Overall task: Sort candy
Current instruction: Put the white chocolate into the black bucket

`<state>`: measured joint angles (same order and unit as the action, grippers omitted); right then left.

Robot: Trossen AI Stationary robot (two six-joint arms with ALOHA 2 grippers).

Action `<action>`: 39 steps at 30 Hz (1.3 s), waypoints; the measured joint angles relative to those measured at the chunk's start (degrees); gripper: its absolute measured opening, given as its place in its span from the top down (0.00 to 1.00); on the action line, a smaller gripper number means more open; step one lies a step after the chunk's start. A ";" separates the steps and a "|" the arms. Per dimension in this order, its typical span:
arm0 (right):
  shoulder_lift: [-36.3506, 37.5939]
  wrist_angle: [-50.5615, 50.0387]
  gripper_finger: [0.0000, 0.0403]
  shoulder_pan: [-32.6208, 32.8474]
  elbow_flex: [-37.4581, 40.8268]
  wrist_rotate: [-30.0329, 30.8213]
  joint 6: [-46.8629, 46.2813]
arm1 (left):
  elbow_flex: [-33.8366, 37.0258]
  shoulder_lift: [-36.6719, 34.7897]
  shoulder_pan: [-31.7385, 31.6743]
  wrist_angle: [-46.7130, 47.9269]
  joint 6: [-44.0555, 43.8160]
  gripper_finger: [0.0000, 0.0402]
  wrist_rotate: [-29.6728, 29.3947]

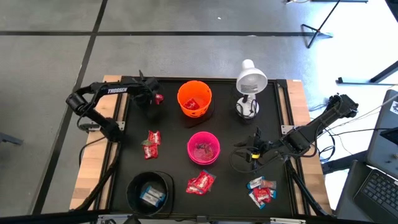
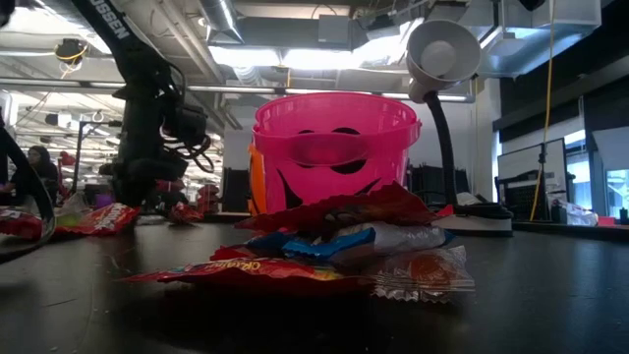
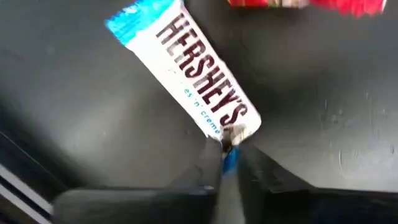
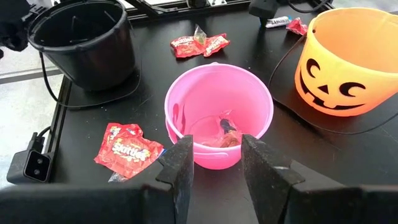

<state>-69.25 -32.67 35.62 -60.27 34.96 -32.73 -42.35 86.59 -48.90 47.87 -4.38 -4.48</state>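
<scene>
My left gripper [image 1: 149, 97] stands at the table's far left, pointing down, shut on a white-and-blue candy bar [image 3: 186, 68] that lies flat on the black table. A red candy [image 1: 159, 98] lies just beside it. My right gripper [image 4: 217, 180] hovers open and holding nothing at the right, near the pink bowl [image 4: 217, 115], which holds a few candies. The orange bowl [image 1: 194, 98] stands at the far middle and the black bowl [image 1: 150, 191] at the near left. Candy heaps lie at the left [image 1: 151, 143], near middle [image 1: 201, 182] and near right [image 1: 261, 191]. My left gripper pinches the bar's blue crimped end [image 3: 229, 142] between its two fingertips, coming from above and pointing down. Only that end is between the fingers. The rest of the bar stretches away from them and lies flat on the table.
A white desk lamp [image 1: 250, 81] stands at the far right beside the orange bowl, its cable trailing toward my right gripper. Red candy [image 3: 298, 4] lies close beyond the bar. The table's raised frame edge [image 1: 118, 134] runs along the left.
</scene>
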 joint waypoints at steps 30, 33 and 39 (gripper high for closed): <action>0.00 -0.02 0.67 0.00 0.00 0.00 0.02 | -3.80 -49.35 39.08 8.99 -13.53 1.00 15.82; 0.00 -0.02 0.67 0.00 0.00 0.00 0.00 | -7.04 -48.77 48.41 6.97 -18.46 1.00 11.70; 0.00 -0.02 0.67 0.00 0.00 0.00 -0.20 | -13.88 -41.91 64.87 3.81 -24.09 1.00 4.89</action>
<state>-69.25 -32.69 35.62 -60.27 34.96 -32.93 -56.23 44.68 15.97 51.68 -28.48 0.41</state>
